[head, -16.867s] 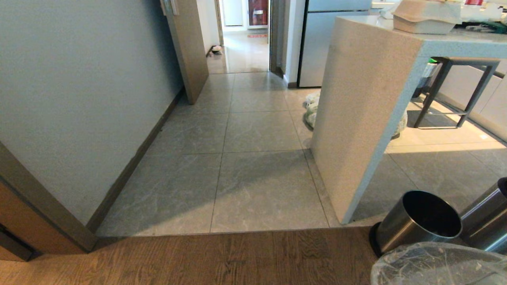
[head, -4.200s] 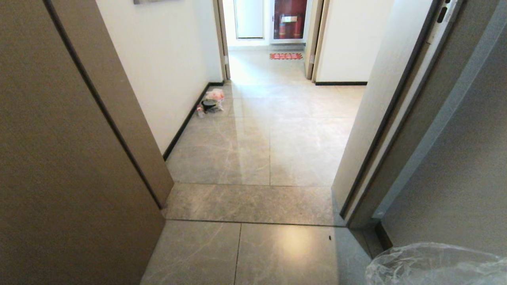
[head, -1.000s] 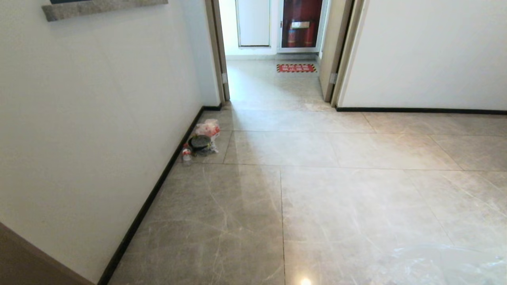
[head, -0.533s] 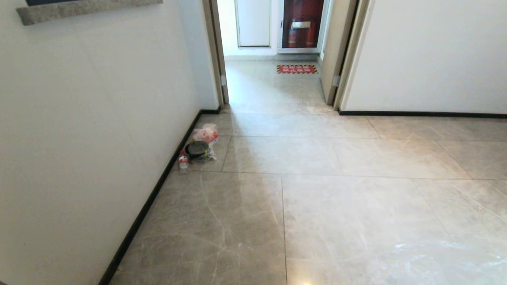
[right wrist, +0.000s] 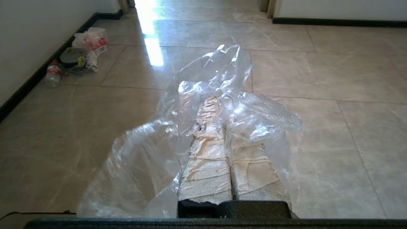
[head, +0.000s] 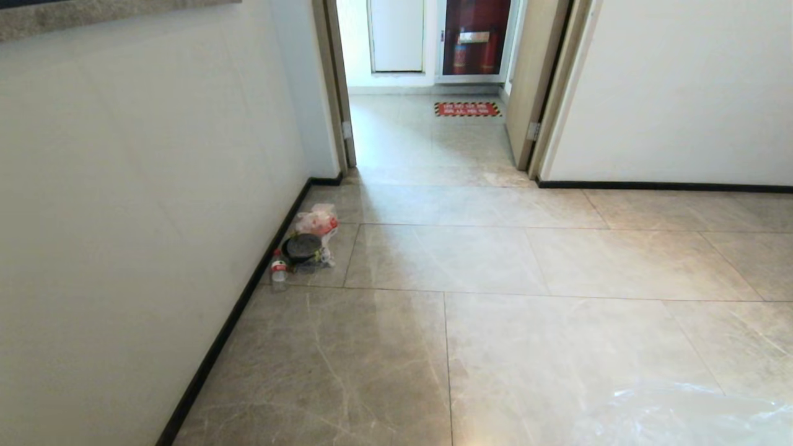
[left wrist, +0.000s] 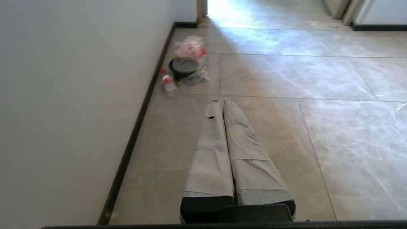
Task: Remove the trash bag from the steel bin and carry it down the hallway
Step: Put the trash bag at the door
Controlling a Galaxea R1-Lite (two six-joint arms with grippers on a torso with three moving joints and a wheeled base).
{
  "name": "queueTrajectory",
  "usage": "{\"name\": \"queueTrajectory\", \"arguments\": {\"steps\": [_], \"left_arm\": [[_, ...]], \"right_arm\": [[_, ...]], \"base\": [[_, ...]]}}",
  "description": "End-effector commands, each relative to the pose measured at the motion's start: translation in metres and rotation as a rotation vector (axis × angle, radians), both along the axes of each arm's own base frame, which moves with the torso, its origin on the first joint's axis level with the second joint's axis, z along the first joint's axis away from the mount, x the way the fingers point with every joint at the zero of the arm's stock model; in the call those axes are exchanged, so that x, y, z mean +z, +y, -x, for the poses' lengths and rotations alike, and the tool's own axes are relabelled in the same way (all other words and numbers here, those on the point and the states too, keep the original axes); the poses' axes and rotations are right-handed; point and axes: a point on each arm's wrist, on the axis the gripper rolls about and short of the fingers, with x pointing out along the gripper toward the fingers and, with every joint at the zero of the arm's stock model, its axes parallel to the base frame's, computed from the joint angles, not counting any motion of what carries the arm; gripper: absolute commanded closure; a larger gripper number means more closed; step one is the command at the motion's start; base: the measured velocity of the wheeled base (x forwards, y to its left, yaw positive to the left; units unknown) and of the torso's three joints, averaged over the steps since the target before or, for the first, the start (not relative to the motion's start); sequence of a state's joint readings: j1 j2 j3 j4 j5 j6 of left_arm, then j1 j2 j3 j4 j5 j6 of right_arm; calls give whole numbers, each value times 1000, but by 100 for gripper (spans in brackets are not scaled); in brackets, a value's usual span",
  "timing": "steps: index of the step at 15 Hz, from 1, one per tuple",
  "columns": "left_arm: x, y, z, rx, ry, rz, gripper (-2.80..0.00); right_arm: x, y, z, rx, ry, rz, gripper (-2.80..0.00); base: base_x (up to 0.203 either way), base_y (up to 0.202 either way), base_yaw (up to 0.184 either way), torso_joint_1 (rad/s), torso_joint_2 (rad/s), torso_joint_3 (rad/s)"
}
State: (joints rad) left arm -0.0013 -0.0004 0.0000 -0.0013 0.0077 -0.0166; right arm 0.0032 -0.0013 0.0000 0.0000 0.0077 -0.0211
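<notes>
Between the pressed-together, tape-wrapped fingers of the right gripper (right wrist: 219,98) sits a pinched fold of the clear, thin, crinkly plastic trash bag (right wrist: 159,152), which billows around and below the fingers, off the floor; its top shows at the lower right edge of the head view (head: 681,415). Beside it the left gripper (left wrist: 219,102) is closed with nothing in it. Both are held level above the grey marbled tiles of the hallway (head: 495,260). Against the pale left wall's dark baseboard (head: 248,297) lies a small litter pile: a crumpled white-and-red bag (head: 317,220), a round black lid (head: 301,246) and a small clear bottle (head: 279,272).
</notes>
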Motion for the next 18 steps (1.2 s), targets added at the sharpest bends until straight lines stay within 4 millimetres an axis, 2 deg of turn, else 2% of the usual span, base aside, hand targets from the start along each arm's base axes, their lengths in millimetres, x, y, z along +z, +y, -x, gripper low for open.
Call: {"name": "queueTrajectory", "arguments": {"steps": [1,18], "left_arm": [[0,0,0,0,2,0,0],[0,0,0,0,2,0,0]], "right_arm": [[0,0,0,0,3,0,0],[0,0,0,0,2,0,0]], "base": [[197,0,0,5,2,2],[191,0,1,2,4,2]]}}
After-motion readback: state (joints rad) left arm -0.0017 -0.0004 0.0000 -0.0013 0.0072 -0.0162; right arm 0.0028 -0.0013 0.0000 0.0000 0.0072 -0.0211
